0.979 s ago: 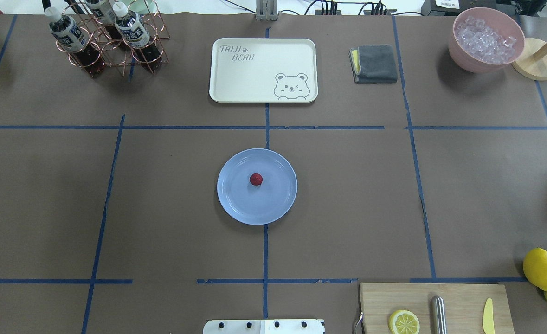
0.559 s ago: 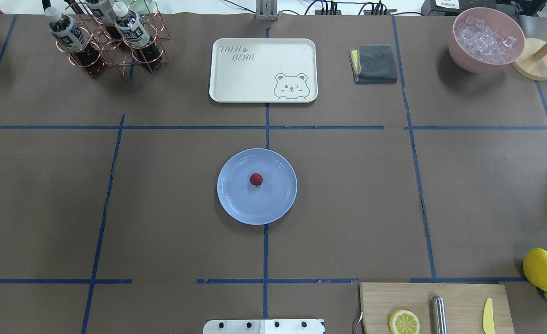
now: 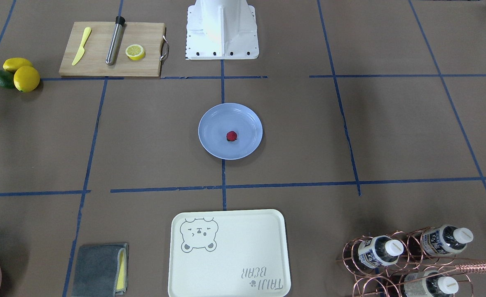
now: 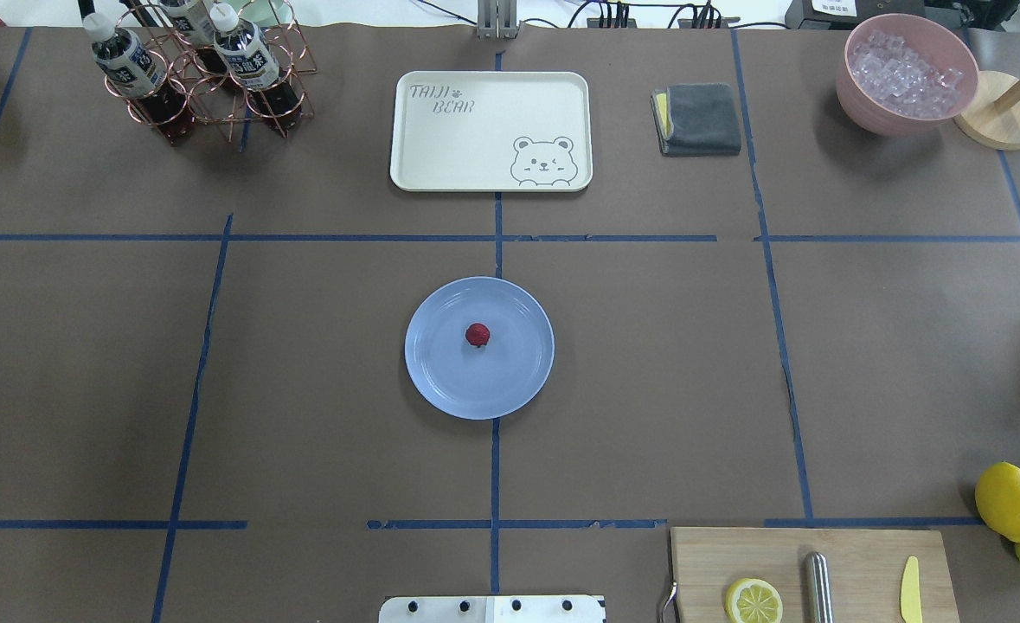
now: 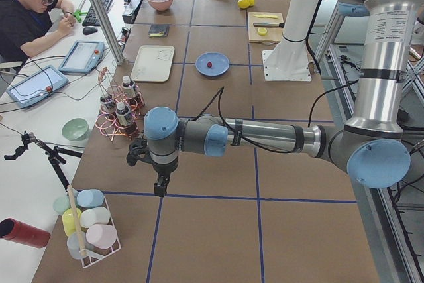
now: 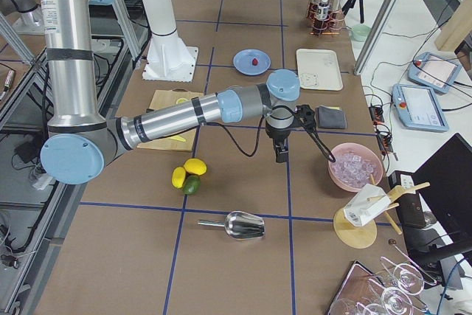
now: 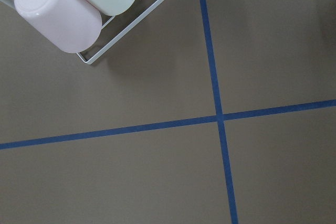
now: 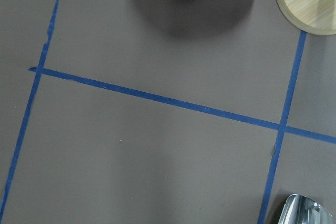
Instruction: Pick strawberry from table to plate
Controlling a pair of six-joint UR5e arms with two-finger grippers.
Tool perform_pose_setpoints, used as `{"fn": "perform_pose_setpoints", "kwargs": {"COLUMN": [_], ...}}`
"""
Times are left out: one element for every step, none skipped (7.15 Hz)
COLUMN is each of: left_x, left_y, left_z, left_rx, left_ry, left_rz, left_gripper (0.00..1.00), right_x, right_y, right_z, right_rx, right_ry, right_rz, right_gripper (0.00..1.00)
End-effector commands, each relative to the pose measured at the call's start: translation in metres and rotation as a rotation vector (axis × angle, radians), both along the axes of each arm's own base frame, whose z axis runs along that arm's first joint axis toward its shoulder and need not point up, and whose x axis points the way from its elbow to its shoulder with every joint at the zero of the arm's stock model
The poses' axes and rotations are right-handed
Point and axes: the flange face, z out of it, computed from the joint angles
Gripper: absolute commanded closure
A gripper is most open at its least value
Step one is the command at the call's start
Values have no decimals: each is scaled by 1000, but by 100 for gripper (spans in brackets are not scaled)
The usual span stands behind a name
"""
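Note:
The small dark-red strawberry [image 4: 477, 334] lies near the middle of the round light-blue plate [image 4: 440, 381] at the centre of the brown table [image 4: 665, 389]; the front view shows the strawberry [image 3: 231, 136] on the plate [image 3: 212, 142] too. Neither gripper appears in the overhead or front view. In the left side view my left gripper [image 5: 159, 187] hangs over bare table far from the plate [image 5: 203, 69]. In the right side view my right gripper [image 6: 280, 156] hangs beside the ice bowl, well away from the plate [image 6: 242, 65]. Whether either gripper is open or shut I cannot tell.
A cream bear tray [image 4: 490, 130], a grey cloth [image 4: 698, 118], a wire rack of bottles [image 4: 198, 69] and a pink bowl of ice [image 4: 906, 73] line the far side. A cutting board [image 4: 808, 575] and lemons [image 4: 1009, 500] sit near right. A cup rack [image 7: 79, 9] lies below the left wrist.
A dark piece of my right gripper at the overhead view's right edge slid out of that view. The strawberry and the plate have not moved.

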Motion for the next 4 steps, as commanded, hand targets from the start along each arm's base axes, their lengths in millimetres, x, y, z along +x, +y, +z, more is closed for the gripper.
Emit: {"fn": "perform_pose_setpoints", "kwargs": {"left_x": [5, 21, 28, 32], "left_y": [-1, -3, -2, -2], "left_z": [-14, -9, -5, 4], "left_rx": [4, -31, -43, -57], "left_ry": [23, 21, 13, 6], "left_rz": [-8, -7, 2, 10], "left_gripper": [0, 0, 0, 0], "right_x": [8, 10, 10, 16], "right_y": [19, 19, 19, 22], "right_z": [10, 9, 14, 22], "right_rx": [-16, -15, -30, -50], "right_ry": [1, -1, 3, 9], "right_rz": [8, 11, 18, 33], "right_gripper": [0, 0, 0, 0]}}
